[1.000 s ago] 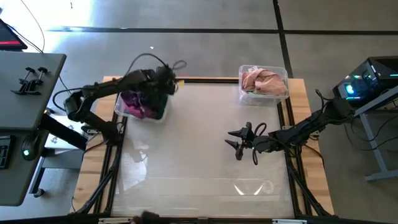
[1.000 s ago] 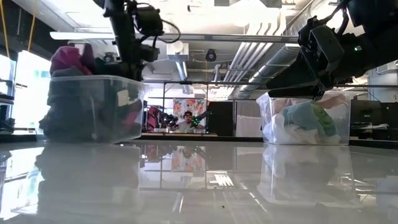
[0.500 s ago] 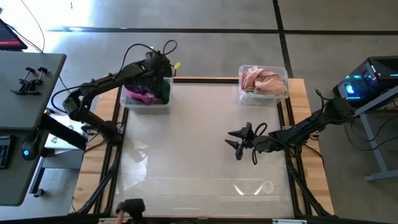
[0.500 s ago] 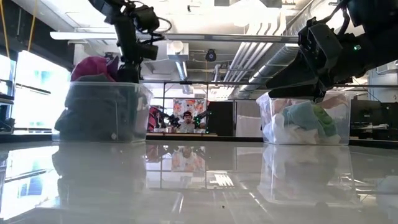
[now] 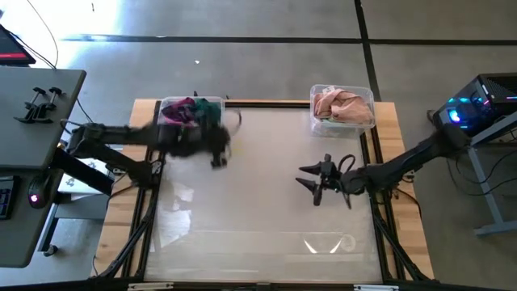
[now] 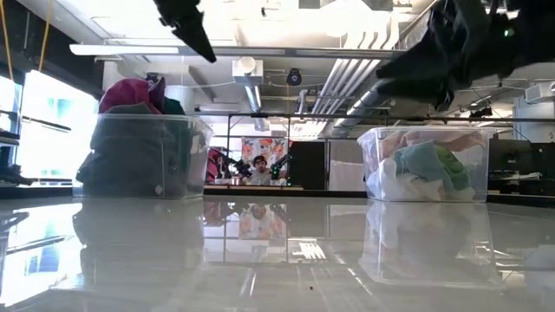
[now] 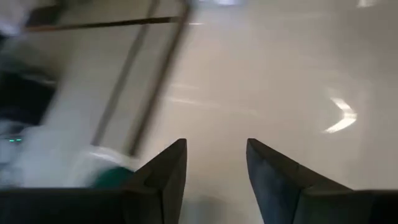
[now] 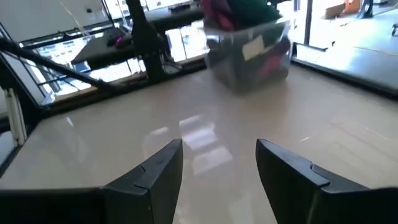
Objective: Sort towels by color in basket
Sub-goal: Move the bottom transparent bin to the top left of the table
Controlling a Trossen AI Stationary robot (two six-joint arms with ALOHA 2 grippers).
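Observation:
Two clear plastic bins stand at the table's far edge. The left bin (image 5: pixel 191 113) (image 6: pixel 143 156) holds magenta and dark green towels (image 5: pixel 194 108) heaped above its rim. The right bin (image 5: pixel 342 109) (image 6: pixel 425 165) holds peach-pink towels (image 5: pixel 343 103) on top, with pale teal, lime green and white ones (image 6: pixel 425 163) showing through its wall. My left gripper (image 5: pixel 218 155) (image 7: pixel 214 143) hovers open and empty over the table, just near of the left bin. My right gripper (image 5: pixel 308 179) (image 8: pixel 217 144) hangs open and empty above the table's right half, facing the left bin (image 8: pixel 249 46).
The glossy white table top (image 5: pixel 258 210) lies bare between and in front of the bins. Dark frame rails (image 5: pixel 145 210) run along the table's left and right sides. A person (image 6: pixel 258 169) sits far off in the room behind the table.
The left bin has slid toward the table's far edge and stands there now. My left gripper has come away from the bin and swung fast toward the near side and the table's middle. My right gripper has risen a little.

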